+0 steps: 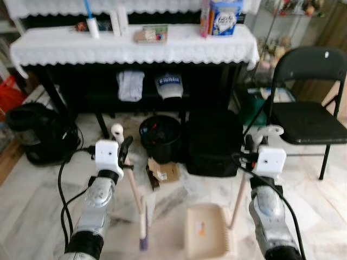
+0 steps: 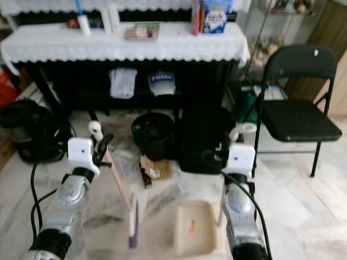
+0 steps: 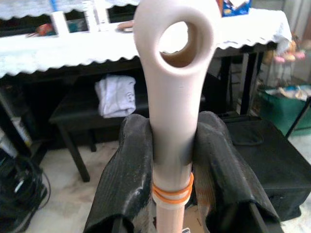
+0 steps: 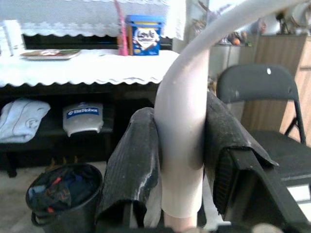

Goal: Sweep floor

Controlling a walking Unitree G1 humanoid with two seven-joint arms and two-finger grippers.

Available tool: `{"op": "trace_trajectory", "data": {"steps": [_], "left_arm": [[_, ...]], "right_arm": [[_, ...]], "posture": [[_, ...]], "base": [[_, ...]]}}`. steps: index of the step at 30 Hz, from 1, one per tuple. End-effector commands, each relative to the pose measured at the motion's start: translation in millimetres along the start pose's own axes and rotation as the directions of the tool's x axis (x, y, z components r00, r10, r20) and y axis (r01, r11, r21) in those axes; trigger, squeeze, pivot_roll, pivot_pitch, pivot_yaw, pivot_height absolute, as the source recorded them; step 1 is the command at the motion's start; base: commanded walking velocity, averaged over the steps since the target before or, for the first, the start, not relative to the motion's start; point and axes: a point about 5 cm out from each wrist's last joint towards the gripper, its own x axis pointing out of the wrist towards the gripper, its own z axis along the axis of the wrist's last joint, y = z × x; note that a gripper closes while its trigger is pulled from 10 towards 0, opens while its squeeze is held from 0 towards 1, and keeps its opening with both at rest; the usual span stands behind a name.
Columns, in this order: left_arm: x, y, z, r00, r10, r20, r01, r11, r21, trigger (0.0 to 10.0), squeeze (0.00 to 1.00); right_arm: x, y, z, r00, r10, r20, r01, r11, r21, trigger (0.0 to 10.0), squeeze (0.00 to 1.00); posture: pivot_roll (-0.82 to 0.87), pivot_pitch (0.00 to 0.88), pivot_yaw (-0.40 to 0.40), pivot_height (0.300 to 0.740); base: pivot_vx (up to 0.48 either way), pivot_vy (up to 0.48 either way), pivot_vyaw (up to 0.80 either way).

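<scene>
Still early: left gripper (image 3: 172,160) clamped on broom (image 1: 140,208), right gripper (image 4: 182,160) on dustpan (image 1: 206,232) handle; cardboard scrap (image 1: 162,172) (near bin (image 1: 160,135)) unswept.

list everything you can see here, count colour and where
broom: 1, beige handle, held by the left gripper, head on floor
dustpan: 1, beige, on floor, handle in the right gripper
cardboard scrap: 1, brown, on floor before bin
bin: 1, black, under table
black bag: 1, right of bin
folding chair: 1, black, far right
table: 1, white lace cloth, at back
blue box: 1, on table
left gripper: shut on broom handle
right gripper: shut on dustpan handle
</scene>
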Motion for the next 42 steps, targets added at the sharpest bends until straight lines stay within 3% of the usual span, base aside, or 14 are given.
{"op": "trace_trajectory", "data": {"steps": [1, 27, 36, 42], "left_arm": [[6.3, -2.4, 12, 0.998, -0.014, 0.056, 0.013, 1.0, 0.011, 10.0, 0.0], [8.4, 0.3, 17, 0.997, 0.005, 0.076, -0.006, 1.0, 0.018, 10.0, 0.0], [15.4, 12.9, 34, 0.987, 0.076, 0.14, -0.082, 0.996, 0.042, 10.0, 0.0], [19.6, 14.5, 49, 0.977, 0.072, 0.2, -0.077, 0.997, 0.018, 10.0, 0.0]], "right_arm": [[4.1, -5.5, 9, 0.999, -0.023, 0.041, 0.023, 1.0, 0.004, 10.0, 0.0], [3.4, -4.5, 7, 0.999, -0.022, 0.036, 0.022, 1.0, 0.006, 10.0, 0.0], [3.0, -4.8, 7, 0.999, -0.024, 0.033, 0.024, 1.0, 0.004, 10.0, 0.0], [3.2, -4.7, 7, 0.999, -0.023, 0.033, 0.023, 1.0, 0.006, 10.0, 0.0]], "posture": [[-0.07, 0.0, 0.046, 0.74], [-0.06, 0.0, 0.047, 0.74], [-0.06, 0.0, 0.05, 0.74], [-0.06, 0.0, 0.049, 0.74]], "base": [[0.349, 0.0, 0.0], [0.347, 0.0, 0.0], [0.119, 0.0, 0.0], [0.0, 0.0, 0.0]]}}
